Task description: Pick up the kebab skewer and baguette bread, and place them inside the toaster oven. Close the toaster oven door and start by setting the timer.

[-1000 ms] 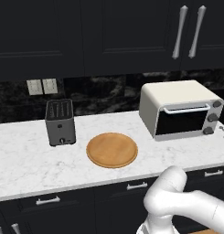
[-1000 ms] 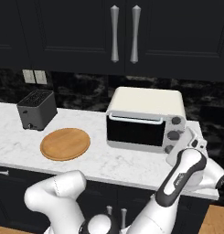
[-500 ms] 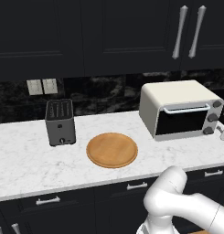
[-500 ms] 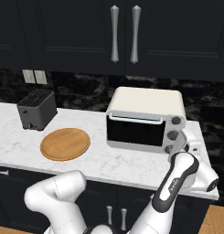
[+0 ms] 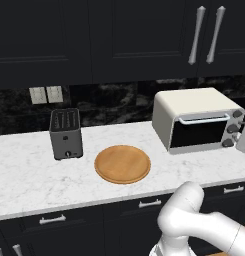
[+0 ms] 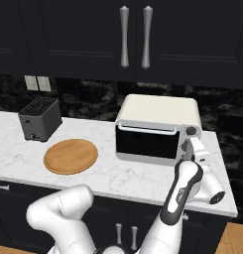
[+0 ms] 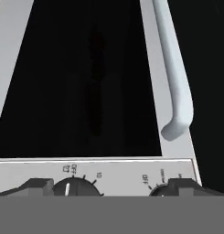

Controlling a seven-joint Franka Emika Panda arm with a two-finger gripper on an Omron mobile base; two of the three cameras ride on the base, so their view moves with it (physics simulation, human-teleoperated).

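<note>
End effector [image 6: 195, 149]: at the oven's knob side, jaws spread wide, holding nothing.
Knobs [image 7: 72, 186]: dark, round, white tick marks; close-up in the hand view.
Toaster oven [image 5: 196, 120]: cream box on the marble worktop [image 5: 24, 175].
Toaster oven door [image 7: 86, 77]: shut; dark glass, rounded silver bar handle [image 7: 175, 87].
Kebab skewer [image 7: 96, 87]: dim dark chunks behind the glass.
Board [image 5: 122, 164]: round, wooden, bare.
Toaster [image 5: 66, 133]: black, slotted, farther left.
</note>
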